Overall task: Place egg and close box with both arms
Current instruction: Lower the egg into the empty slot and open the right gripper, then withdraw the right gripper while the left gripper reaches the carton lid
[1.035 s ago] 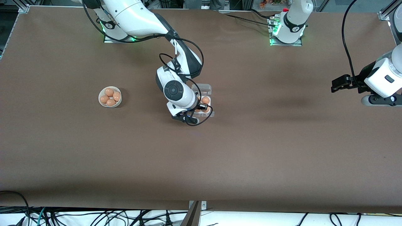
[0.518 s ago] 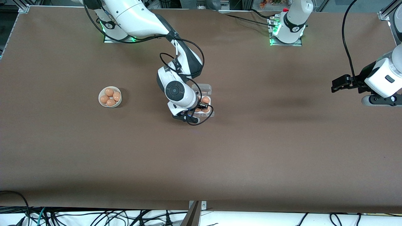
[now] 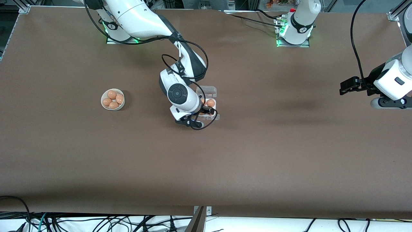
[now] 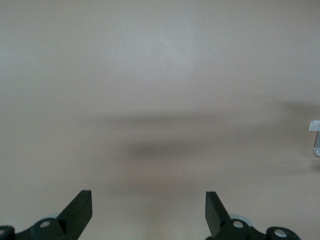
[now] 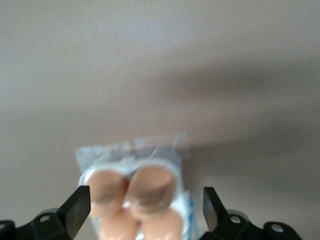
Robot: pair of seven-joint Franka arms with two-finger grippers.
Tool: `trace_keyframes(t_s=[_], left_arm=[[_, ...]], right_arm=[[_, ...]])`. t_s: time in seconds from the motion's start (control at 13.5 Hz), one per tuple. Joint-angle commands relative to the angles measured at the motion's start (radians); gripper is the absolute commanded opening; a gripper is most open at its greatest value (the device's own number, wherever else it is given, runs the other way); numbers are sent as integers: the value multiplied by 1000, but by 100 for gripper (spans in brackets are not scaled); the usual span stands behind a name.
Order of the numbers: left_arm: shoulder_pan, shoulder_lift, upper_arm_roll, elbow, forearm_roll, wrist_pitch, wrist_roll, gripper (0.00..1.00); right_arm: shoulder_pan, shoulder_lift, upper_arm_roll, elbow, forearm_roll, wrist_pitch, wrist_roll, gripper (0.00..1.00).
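I see a wide brown counter (image 3: 289, 154) filling nearly my whole front view, matte, with soft shadows lying across it. Aluminium frame rails (image 3: 24, 6) sit at its corners. Below its near edge runs a pale strip with a tangle of black cables (image 3: 96, 222). Green lights glow at two mounting plates (image 3: 293, 42) along the top edge

The right arm's wrist hides part of the box (image 3: 210, 106) in the front view. In the right wrist view the box (image 5: 135, 165) is blurred, its nearer eggs cut off at the edge.
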Motion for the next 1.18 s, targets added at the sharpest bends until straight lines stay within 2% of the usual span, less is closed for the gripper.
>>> trace_keyframes(t_s=[0.0, 0.15, 0.22, 0.37, 0.52, 0.67, 0.74, 0.81, 0.89, 0.96, 1.11], left_arm=[[-3, 8, 1, 25, -21, -6, -9, 100], [-8, 8, -3, 25, -57, -6, -35, 100], [-17, 8, -3, 24, -129, -10, -69, 100], [-48, 8, -22, 15, -218, -26, -162, 89], [-98, 25, -70, 16, -222, -50, -283, 84], [-172, 50, -127, 19, -228, -79, -401, 65], [-218, 71, -137, 21, -261, -79, -475, 59], [-256, 102, -138, 22, -316, -79, -542, 50], [-284, 131, -139, 22, -373, -78, -587, 44], [-313, 161, -138, 24, -405, -78, -603, 36], [-364, 198, -139, 24, -413, -78, -646, 25]], right_arm=[[-32, -18, -24, 7, -29, -12, -97, 100], [-32, -36, -99, 4, -32, -27, -128, 100], [-32, -54, -130, 1, -32, -56, -152, 100], [-33, -90, -220, -1, -31, -151, -262, 100], [-34, -120, -337, -1, -20, -250, -426, 100], [-52, -145, -417, -1, -14, -284, -564, 100], [-93, -194, -426, -18, -14, -289, -600, 100], [-162, -258, -402, -62, -23, -289, -608, 100], [-237, -331, -332, -111, -40, -275, -613, 100], [-313, -385, -278, -140, -93, -274, -617, 100], [-499, -524, -104, -209, -283, -271, -619, 100]])
